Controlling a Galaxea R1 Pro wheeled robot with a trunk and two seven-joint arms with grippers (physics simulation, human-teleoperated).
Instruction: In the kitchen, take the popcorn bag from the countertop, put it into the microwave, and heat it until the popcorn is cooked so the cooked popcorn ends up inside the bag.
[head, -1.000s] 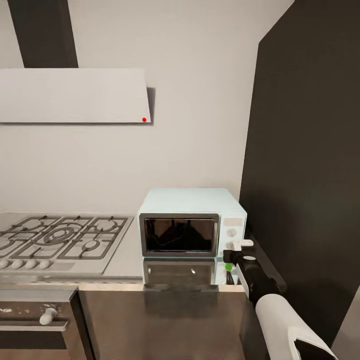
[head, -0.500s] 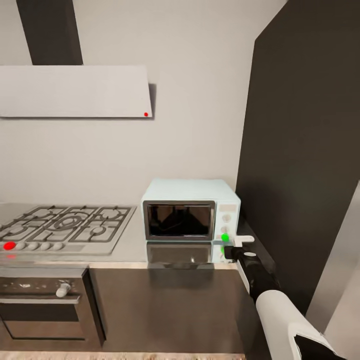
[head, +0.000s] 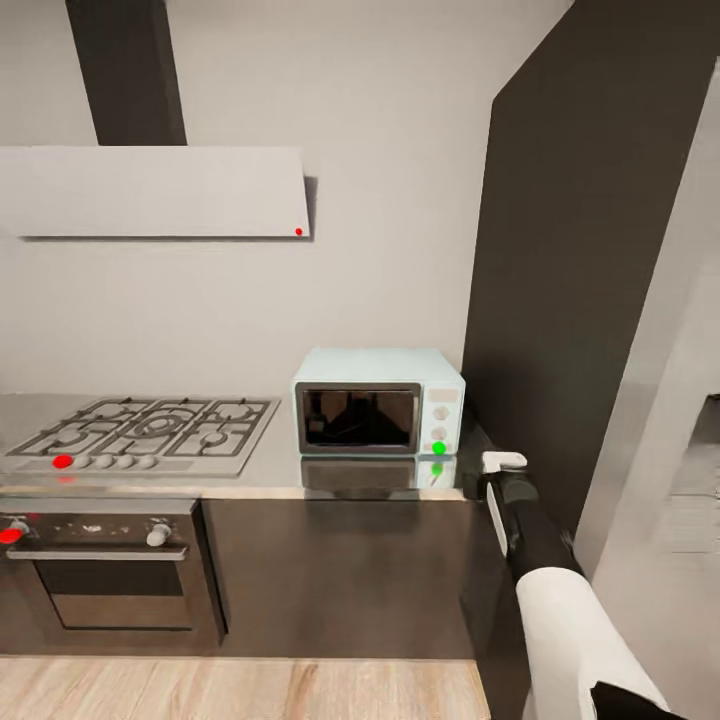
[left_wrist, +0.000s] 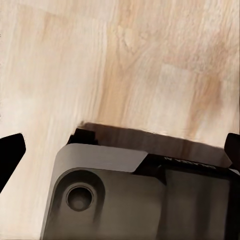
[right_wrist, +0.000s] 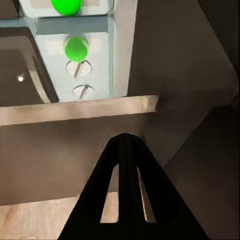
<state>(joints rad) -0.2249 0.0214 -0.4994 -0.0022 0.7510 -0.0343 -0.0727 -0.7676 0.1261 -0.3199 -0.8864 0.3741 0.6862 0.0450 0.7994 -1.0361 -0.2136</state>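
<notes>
The microwave (head: 378, 401) was seen standing on the table (head: 280, 468), against the pale wall and just beside a tall dark panel (head: 580, 250), with its dark glass door shut and a round green light (head: 438, 447) lit low on its knob panel. What lay behind the glass could not be made out, so the popcorn bag could not be placed. To the microwave's left, a gas hob (head: 150, 428) with dark grey grates was set into the table, a red light (head: 62, 461) showing among its front knobs, and a steel oven (head: 105, 565) was fitted beneath it. A pale extractor hood (head: 155, 192) was mounted on the wall above the hob. The right pincer (head: 503, 462) was held in front of the table's edge, below and to the right of the microwave and apart from it; in the right wrist view its two dark fingers (right_wrist: 112, 187) were seen pressed together at their tips, holding nothing, with the green light (right_wrist: 76, 48) beyond them. In the left wrist view, the left pincer's dark fingertips (left_wrist: 10, 152) were seen spread wide apart over a light wooden floor (left_wrist: 125, 65), with a dark grey part of the robot's base (left_wrist: 135, 195) beneath.
</notes>
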